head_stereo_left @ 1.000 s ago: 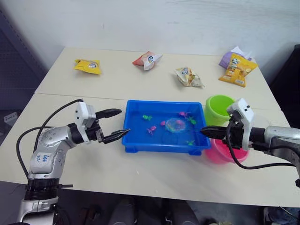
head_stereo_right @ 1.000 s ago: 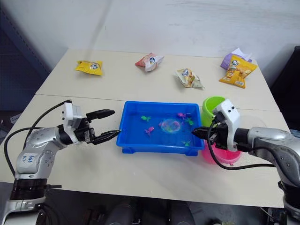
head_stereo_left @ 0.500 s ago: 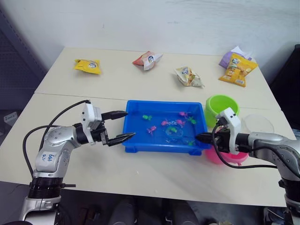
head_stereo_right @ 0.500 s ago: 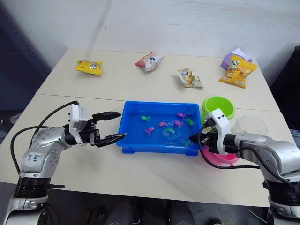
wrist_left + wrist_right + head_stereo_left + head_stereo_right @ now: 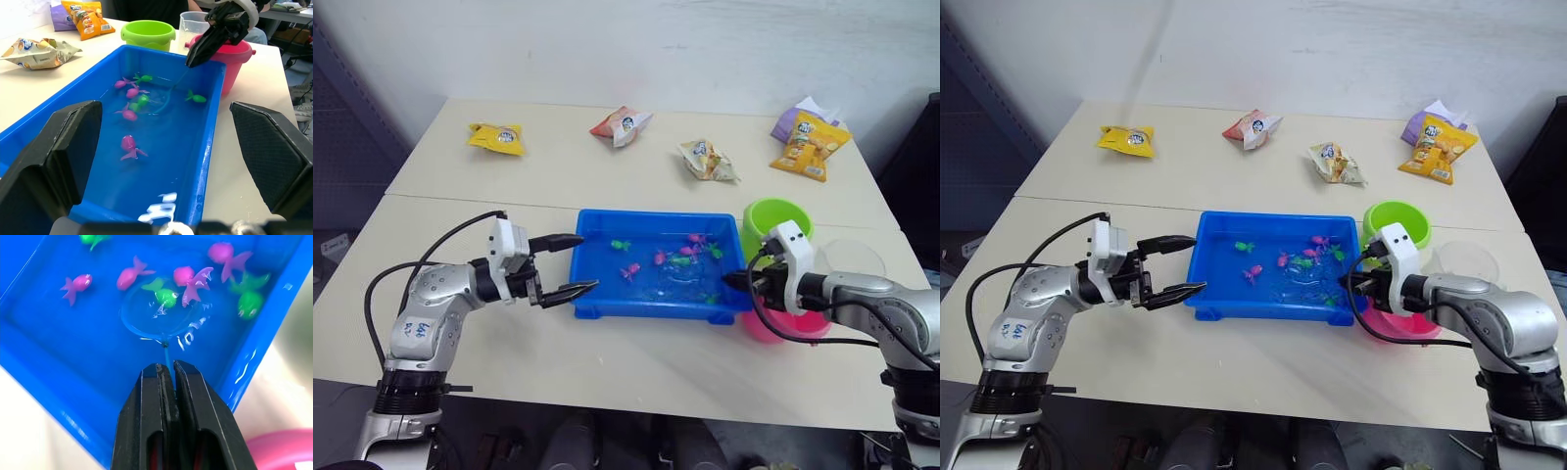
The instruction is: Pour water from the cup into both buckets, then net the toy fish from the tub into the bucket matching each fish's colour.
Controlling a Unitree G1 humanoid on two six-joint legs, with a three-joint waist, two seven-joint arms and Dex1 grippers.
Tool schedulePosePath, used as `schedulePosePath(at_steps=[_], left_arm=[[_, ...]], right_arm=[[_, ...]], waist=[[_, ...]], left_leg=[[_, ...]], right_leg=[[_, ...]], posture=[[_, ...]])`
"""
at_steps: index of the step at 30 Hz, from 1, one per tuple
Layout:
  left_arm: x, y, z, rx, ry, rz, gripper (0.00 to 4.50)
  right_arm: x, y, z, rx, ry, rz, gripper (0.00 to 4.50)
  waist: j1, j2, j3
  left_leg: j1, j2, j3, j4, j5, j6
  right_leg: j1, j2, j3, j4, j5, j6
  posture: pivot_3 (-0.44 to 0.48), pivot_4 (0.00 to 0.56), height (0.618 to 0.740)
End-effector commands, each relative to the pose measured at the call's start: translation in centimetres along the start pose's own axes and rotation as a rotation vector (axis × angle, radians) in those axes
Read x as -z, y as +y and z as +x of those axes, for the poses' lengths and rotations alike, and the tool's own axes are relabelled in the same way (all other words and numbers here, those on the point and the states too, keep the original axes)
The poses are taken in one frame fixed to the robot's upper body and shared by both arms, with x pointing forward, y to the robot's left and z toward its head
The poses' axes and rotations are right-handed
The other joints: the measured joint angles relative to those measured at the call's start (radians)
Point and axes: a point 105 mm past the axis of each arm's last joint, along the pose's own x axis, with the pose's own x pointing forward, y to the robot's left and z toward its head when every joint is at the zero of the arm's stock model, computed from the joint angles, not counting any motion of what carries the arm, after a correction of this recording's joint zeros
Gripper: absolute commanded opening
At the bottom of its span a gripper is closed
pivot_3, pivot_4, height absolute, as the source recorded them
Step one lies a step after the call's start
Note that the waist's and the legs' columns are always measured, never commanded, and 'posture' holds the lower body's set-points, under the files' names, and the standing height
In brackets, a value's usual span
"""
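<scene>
The blue tub (image 5: pixel 636 306) holds water and several pink and green toy fish (image 5: pixel 629 271). My right gripper (image 5: pixel 165 369) is shut on the thin handle of the net (image 5: pixel 138 329) at the tub's right end. The hoop lies in the water, with a green fish (image 5: pixel 165 296) inside its ring. At the tub's left wall my left gripper (image 5: pixel 586 261) stands open and holds nothing. The green bucket (image 5: pixel 775 220) and the pink bucket (image 5: pixel 793 325) stand right of the tub. The clear cup (image 5: pixel 852 257) is behind my right arm.
Snack packs lie on the far table: yellow (image 5: pixel 496 138), red and white (image 5: pixel 621 124), a pale one (image 5: pixel 707 160), orange (image 5: pixel 813 145) on a purple one. A seam between the two tables runs just behind the tub.
My left gripper has moved right, up to the tub's left wall, still open. My right gripper has kept hold of the net, and the hoop has come down into the water.
</scene>
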Motion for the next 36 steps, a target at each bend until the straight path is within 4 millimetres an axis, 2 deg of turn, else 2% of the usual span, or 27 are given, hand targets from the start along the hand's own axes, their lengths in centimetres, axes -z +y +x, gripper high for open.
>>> schedulePosePath(at_steps=[1,7,16,26,30,36], left_arm=[[-0.8,-0.2,0.2,0.014,-0.013,0.044,4.49],[-0.6,-0.2,0.2,0.015,-0.01,0.043,4.49],[-0.5,-0.1,0.2,0.016,-0.006,0.04,4.49],[-0.3,-0.1,0.3,0.013,-0.01,0.041,4.49],[-0.3,0.0,0.3,0.009,-0.011,0.043,4.49],[-0.2,0.0,0.3,0.003,-0.014,0.046,4.49]], right_arm=[[-1.4,-0.2,-0.2,0.033,-0.062,-0.048,0.0],[-1.7,-0.3,0.2,0.047,-0.085,-0.058,0.0],[-1.1,0.7,0.3,-0.01,-0.013,0.003,0.0],[-2.1,-0.5,1.0,0.079,-0.035,0.004,0.0],[-2.1,0.4,1.2,0.029,-0.012,0.03,0.0],[-2.4,-0.4,1.3,0.083,-0.027,0.025,0.0]], waist=[[0.0,0.0,0.0],[0.0,0.0,0.0],[-0.001,0.0,0.0],[-0.001,0.0,0.0],[-0.002,0.0,0.0],[-0.001,0.0,0.0]], left_leg=[[0.0,0.0,0.0,0.0,0.0,0.0],[0.0,0.0,0.0,0.0,0.0,0.0],[0.0,0.0,0.0,0.0,0.0,0.0],[0.0,0.0,0.0,-0.001,0.0,0.0],[0.0,0.0,0.0,-0.002,0.0,0.0],[0.0,0.0,0.0,-0.002,0.0,0.0]], right_leg=[[0.0,0.0,0.0,0.0,0.0,0.0],[0.0,0.0,0.0,0.0,0.0,0.0],[0.0,0.0,0.0,0.0,0.0,0.0],[0.0,0.0,0.0,0.0,0.0,0.0],[0.0,0.0,0.0,0.0,0.0,0.0],[-0.001,0.0,0.0,-0.001,0.0,0.0]], posture=[[0.0,0.15,0.74],[0.0,0.15,0.74],[0.0,0.15,0.74],[0.0,0.15,0.74],[0.0,0.15,0.74],[0.0,0.15,0.74]])
